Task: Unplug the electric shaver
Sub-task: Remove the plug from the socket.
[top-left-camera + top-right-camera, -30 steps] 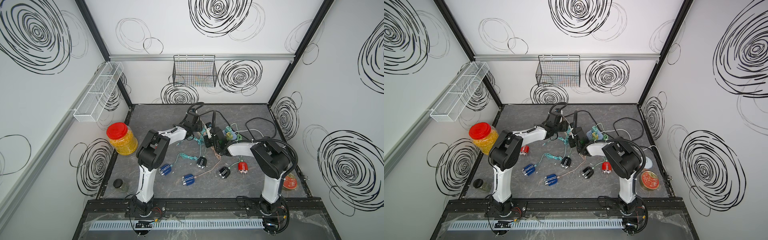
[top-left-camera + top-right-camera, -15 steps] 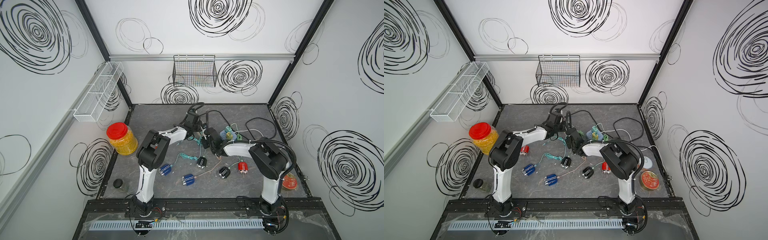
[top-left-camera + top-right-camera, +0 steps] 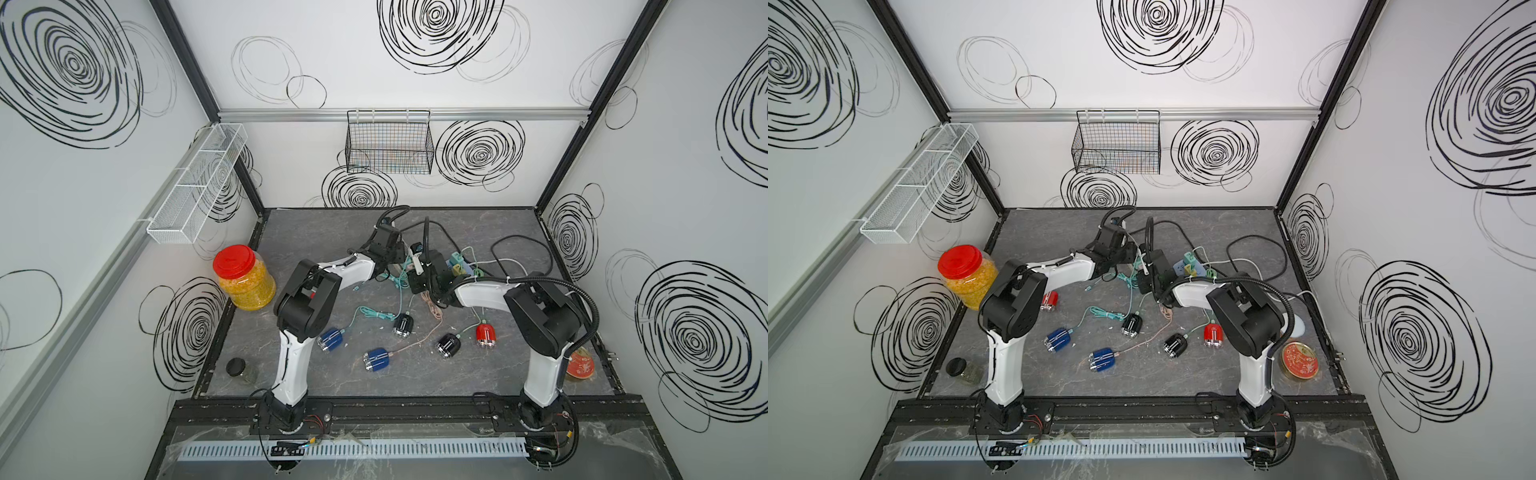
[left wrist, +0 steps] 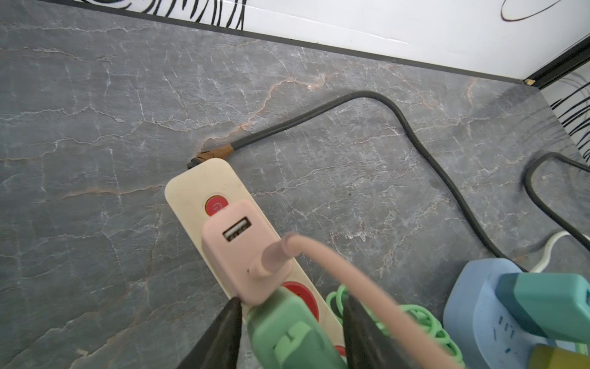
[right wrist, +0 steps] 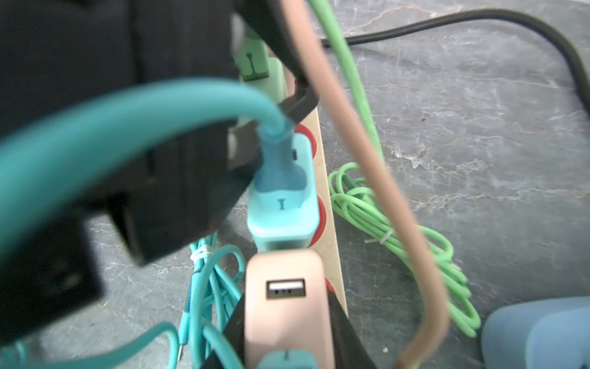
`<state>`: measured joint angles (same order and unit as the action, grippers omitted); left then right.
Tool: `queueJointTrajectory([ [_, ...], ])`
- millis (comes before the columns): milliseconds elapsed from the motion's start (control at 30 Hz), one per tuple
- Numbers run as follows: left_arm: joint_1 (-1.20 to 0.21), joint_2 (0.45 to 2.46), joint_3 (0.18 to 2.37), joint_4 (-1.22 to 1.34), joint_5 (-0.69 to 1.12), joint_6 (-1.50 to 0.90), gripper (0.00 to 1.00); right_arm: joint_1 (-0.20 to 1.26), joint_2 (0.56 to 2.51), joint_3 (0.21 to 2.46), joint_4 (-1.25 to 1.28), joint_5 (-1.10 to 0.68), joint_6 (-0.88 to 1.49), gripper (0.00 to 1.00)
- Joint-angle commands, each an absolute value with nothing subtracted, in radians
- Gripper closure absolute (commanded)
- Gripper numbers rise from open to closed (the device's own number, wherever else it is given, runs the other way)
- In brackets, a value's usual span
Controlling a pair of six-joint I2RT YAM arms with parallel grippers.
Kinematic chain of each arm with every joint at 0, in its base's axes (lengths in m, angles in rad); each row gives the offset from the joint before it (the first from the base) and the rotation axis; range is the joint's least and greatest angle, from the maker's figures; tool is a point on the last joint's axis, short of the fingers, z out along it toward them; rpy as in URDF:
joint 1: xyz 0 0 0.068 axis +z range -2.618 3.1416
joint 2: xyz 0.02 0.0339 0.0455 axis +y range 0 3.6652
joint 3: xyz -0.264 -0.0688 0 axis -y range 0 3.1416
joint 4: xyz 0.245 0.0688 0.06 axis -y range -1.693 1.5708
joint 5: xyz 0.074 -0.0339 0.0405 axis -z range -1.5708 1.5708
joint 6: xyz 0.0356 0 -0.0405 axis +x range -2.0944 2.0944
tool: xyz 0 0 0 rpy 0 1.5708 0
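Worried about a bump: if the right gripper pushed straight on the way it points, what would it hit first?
Likely the teal adapter, standing right beyond the pink adapter that the right gripper clamps; if it tilts down steeply, the strip first.

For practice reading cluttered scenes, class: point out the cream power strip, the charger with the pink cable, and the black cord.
cream power strip (image 4: 194,188), left wrist view, bare end by switch.
pink charger (image 4: 227,257), left wrist view, top face.
black cord (image 4: 376,95), left wrist view, its bend.
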<state>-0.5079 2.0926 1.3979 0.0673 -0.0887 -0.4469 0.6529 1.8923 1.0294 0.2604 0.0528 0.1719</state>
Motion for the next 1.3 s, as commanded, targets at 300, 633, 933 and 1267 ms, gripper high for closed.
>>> queueJointTrajectory([
  [300,-0.525,2.191,1.334,-0.219,-0.117,-0.408,0.47,0.612,1.804,1.047,0.311,0.132,0.188,1.0],
  [633,-0.53,2.191,1.336,-0.222,-0.127,-0.411,0.47,0.663,1.823,1.105,0.277,0.272,0.125,1.0],
  [933,-0.529,2.195,1.341,-0.228,-0.121,-0.411,0.47,0.717,1.835,1.132,0.274,0.406,0.034,1.0],
  [1267,-0.505,2.18,1.31,-0.183,-0.057,-0.42,0.47,0.708,1.804,1.076,0.284,0.364,0.068,1.0],
])
